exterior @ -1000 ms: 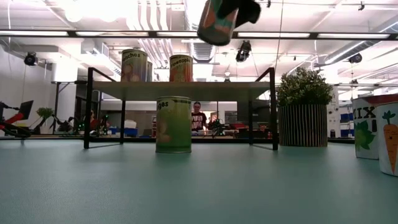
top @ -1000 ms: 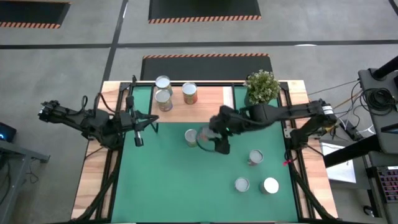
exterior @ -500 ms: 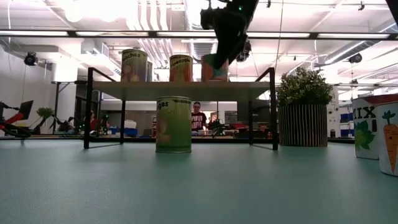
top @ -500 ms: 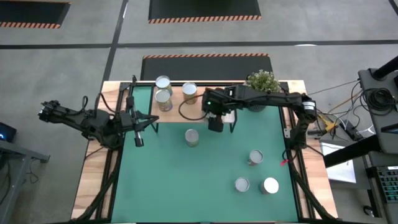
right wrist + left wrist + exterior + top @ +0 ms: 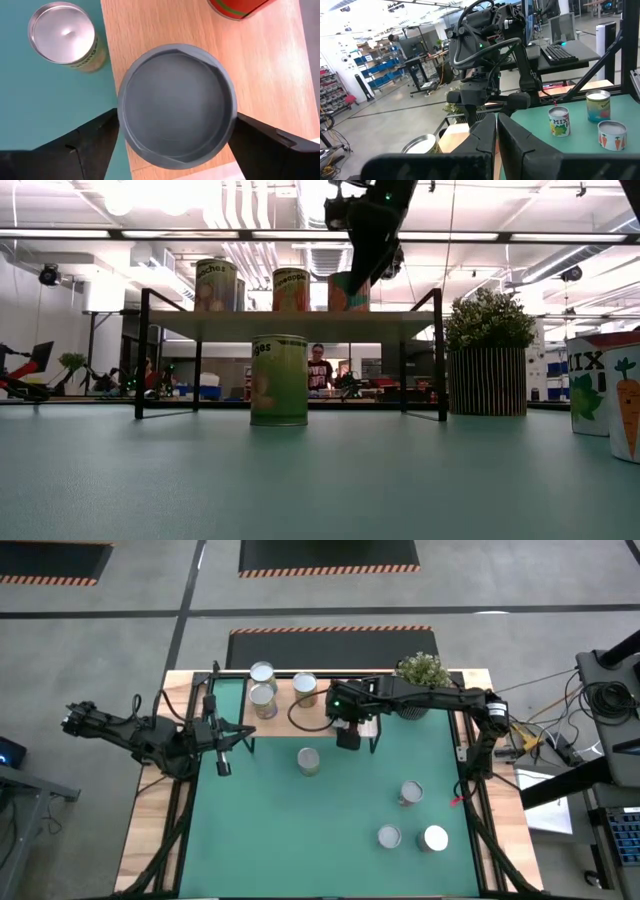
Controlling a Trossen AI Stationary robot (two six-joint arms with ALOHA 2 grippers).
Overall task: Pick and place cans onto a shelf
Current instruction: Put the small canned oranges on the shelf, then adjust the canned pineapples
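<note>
Nearest in the low view, two cans (image 5: 605,393) stand at the right edge of the green worktop (image 5: 320,480); the high view shows a loose group of three there. Farther in, a green-labelled can (image 5: 279,380) stands upright on the worktop just in front of the shelf (image 5: 290,326). On the shelf board stand two cans (image 5: 216,285) toward its left end and an orange one (image 5: 291,289) beside them, and next along sits the can under the right end effector (image 5: 175,117). That can (image 5: 177,107) rests upright near the board's front edge, its grey round top between the two fingers (image 5: 92,137), which stand spread to either side with a gap showing; it looks released rather than pinched. The left end effector (image 5: 496,132) waits by the shelf's left end, fingers pressed together on nothing. These cans should handle as stiff, smooth-sided cylinders of moderate weight, apt to slip or tip if caught off-centre; the sound hold is across the side wall below the rim, fingers level. Beyond the shelf's right end stands a potted plant (image 5: 490,365).
</note>
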